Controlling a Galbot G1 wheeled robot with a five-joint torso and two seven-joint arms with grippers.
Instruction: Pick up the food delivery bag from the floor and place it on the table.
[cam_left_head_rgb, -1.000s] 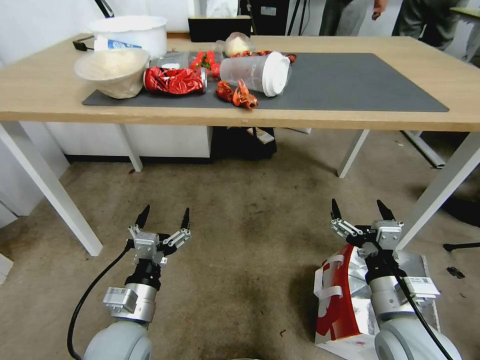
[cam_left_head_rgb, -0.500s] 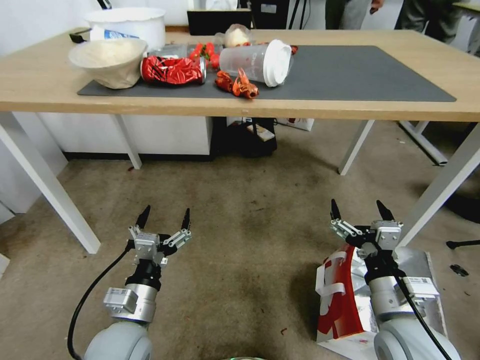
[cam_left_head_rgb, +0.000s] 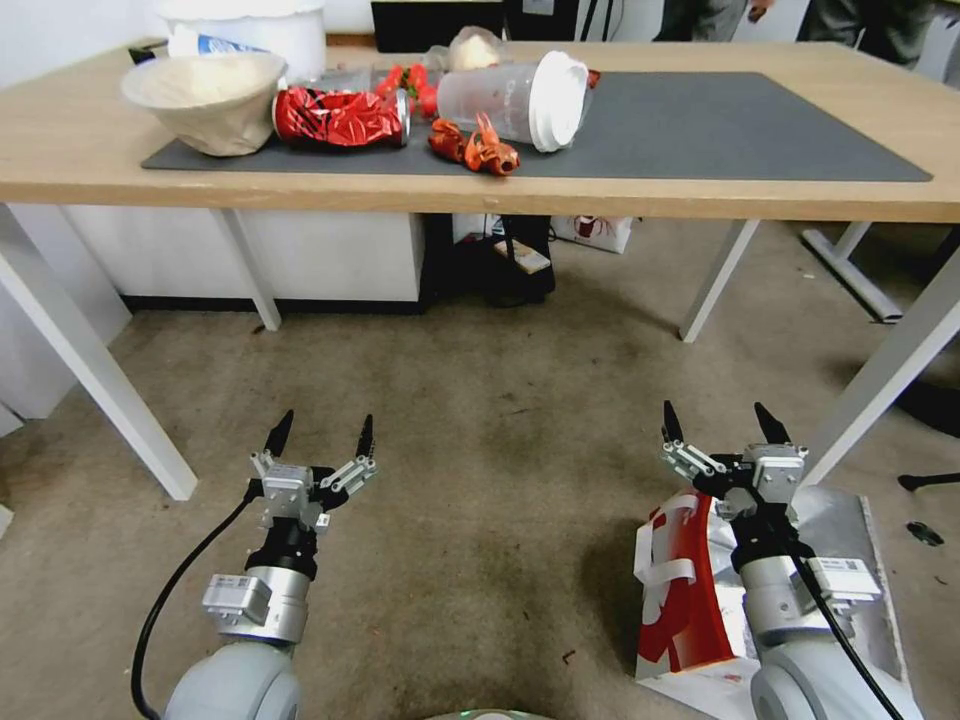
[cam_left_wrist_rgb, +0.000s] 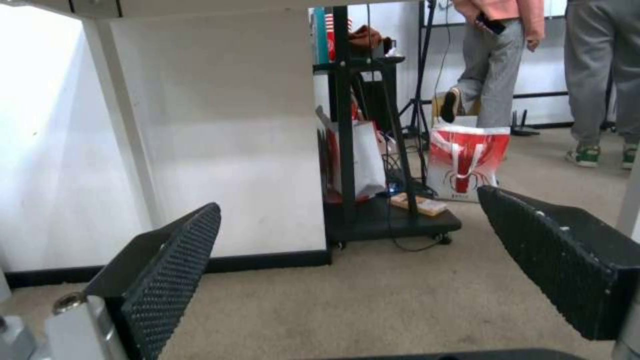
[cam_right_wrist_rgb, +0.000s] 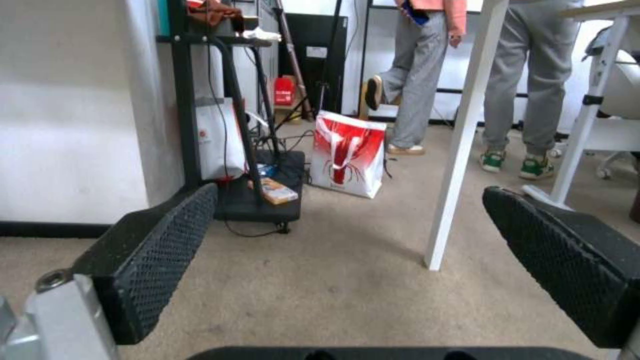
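Observation:
The food delivery bag (cam_left_head_rgb: 685, 590), white with red swirls and white strap handles, stands on the floor (cam_left_head_rgb: 480, 480) at the lower right, its silver foil lining (cam_left_head_rgb: 850, 525) open upward. My right gripper (cam_left_head_rgb: 722, 425) hovers open just above and beyond the bag's far edge, with the arm over the bag. Lower left, my left gripper (cam_left_head_rgb: 320, 435) is open over bare carpet. The table (cam_left_head_rgb: 80, 150) with its dark grey mat (cam_left_head_rgb: 720, 125) spans the top of the head view. Both wrist views show open fingers (cam_left_wrist_rgb: 167, 280) (cam_right_wrist_rgb: 153, 260) with nothing between them.
On the mat lie a bowl (cam_left_head_rgb: 205, 95), a crushed red can (cam_left_head_rgb: 340, 115), a tipped plastic cup (cam_left_head_rgb: 515, 98), red crayfish and small red fruits (cam_left_head_rgb: 470, 150). White table legs (cam_left_head_rgb: 95, 385) (cam_left_head_rgb: 885, 375) flank the carpet. A black cart (cam_left_head_rgb: 500, 270) and another red-and-white bag (cam_right_wrist_rgb: 347, 152) sit beyond.
The whole picture has shifted: the table now sits higher and more floor beneath it shows, so the camera has moved. Both grippers stay open in the same pose.

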